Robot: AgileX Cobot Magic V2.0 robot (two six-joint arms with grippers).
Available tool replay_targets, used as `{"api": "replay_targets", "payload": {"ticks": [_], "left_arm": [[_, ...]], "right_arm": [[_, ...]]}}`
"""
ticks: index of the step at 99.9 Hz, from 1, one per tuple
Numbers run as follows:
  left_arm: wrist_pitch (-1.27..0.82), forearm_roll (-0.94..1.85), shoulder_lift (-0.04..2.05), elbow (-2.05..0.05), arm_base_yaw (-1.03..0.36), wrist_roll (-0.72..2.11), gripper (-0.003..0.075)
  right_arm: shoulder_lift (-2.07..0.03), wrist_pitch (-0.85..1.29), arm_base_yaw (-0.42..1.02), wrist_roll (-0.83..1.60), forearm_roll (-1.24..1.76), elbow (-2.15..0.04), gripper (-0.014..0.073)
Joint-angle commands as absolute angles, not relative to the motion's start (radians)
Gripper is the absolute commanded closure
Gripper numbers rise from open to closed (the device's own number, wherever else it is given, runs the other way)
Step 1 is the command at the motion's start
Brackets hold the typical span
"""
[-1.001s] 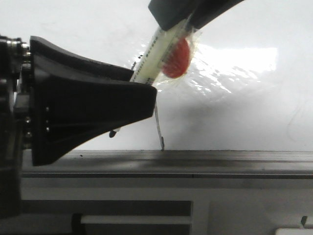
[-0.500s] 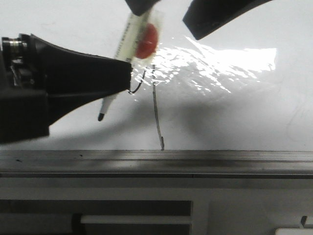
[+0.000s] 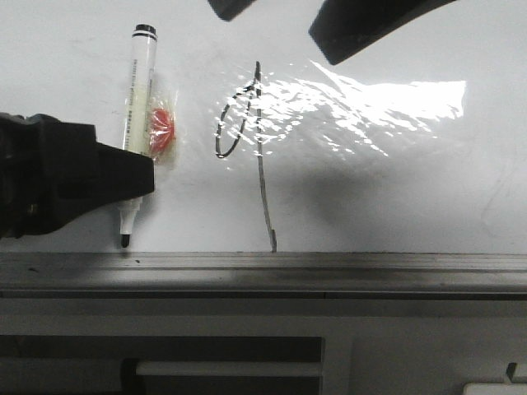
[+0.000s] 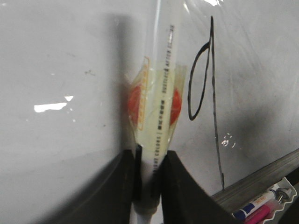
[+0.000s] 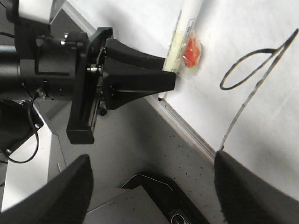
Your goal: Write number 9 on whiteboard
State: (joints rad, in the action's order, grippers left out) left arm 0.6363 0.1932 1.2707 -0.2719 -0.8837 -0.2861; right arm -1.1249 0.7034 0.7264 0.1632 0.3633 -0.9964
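Observation:
The number 9 (image 3: 262, 164) is drawn in thin black marker on the whiteboard (image 3: 412, 197), with a narrow loop and a long tail that reaches the grey edge rail (image 3: 329, 267). My left gripper (image 3: 136, 177) is shut on a white marker (image 3: 140, 90) to the left of the 9. The marker stands upright with its black tip just above the rail. A red disc (image 3: 162, 127) is taped to it. In the left wrist view both fingers (image 4: 180, 186) clamp the marker (image 4: 159, 107) beside the 9 (image 4: 212, 93). My right gripper (image 3: 276, 29) is open and empty above the 9.
A wrinkled shiny film patch (image 3: 370, 107) lies right of the loop. Spare markers (image 4: 259, 211) lie in a tray beyond the rail. In the right wrist view, the left arm (image 5: 56, 70) stands over a grey ledge (image 5: 154, 140), with a dark tray (image 5: 187, 205) below.
My left gripper has moved left and down with the marker, uncovering the whole 9. The marker now stands upright. The right gripper's fingers have spread apart and left the marker's top.

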Motion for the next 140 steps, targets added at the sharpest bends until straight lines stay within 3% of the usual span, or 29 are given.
{"api": "replay_targets", "payload": {"ticks": [1,36,43,55,60,66,74,81,103,110,123,140], "left_arm": [[0.636,0.249,1.260,-0.290,-0.886,-0.306,0.0741],[0.714,0.210,1.260,-0.290,-0.886,-0.306,0.0719],[0.724,0.210,1.260,-0.290,-0.886,-0.306,0.0617],[0.758,0.203,1.260,-0.290,-0.886,-0.306,0.0323],[0.778,0.203,1.260,-0.290,-0.886,-0.306,0.0253],[0.796,0.197,1.257,-0.290,-0.886,-0.306,0.0225],[0.821,0.183,1.245,-0.290,-0.886,-0.306,0.0228],[0.823,0.172,1.220,-0.290,-0.886,-0.306,0.0228],[0.823,0.092,1.076,-0.280,-0.886,-0.306,0.0260],[0.821,0.065,1.013,-0.269,-0.886,-0.306,0.0381],[0.821,0.052,0.892,-0.230,-0.886,-0.298,0.0739],[0.821,0.048,0.749,-0.116,-0.886,-0.280,0.0741]], "right_arm": [[-1.111,0.645,0.729,0.165,0.383,-1.029,0.0123],[-1.111,0.645,0.729,0.165,0.383,-1.029,0.0123],[-1.111,0.647,0.729,0.165,0.383,-1.029,0.0123],[-1.111,0.652,0.729,0.165,0.383,-1.029,0.0123],[-1.111,0.652,0.729,0.165,0.383,-1.029,0.0123],[-1.111,0.647,0.729,0.165,0.373,-1.029,0.0123],[-1.109,0.643,0.729,0.165,0.337,-1.029,0.0125],[-1.098,0.635,0.729,0.165,0.305,-1.027,0.0183],[-0.981,0.515,0.729,0.165,0.296,-0.912,0.0664],[-0.917,0.458,0.729,0.165,0.290,-0.844,0.0655],[-0.779,0.339,0.729,0.165,0.253,-0.696,0.0655],[-0.522,0.186,0.729,0.165,0.204,-0.497,0.0655]]}}
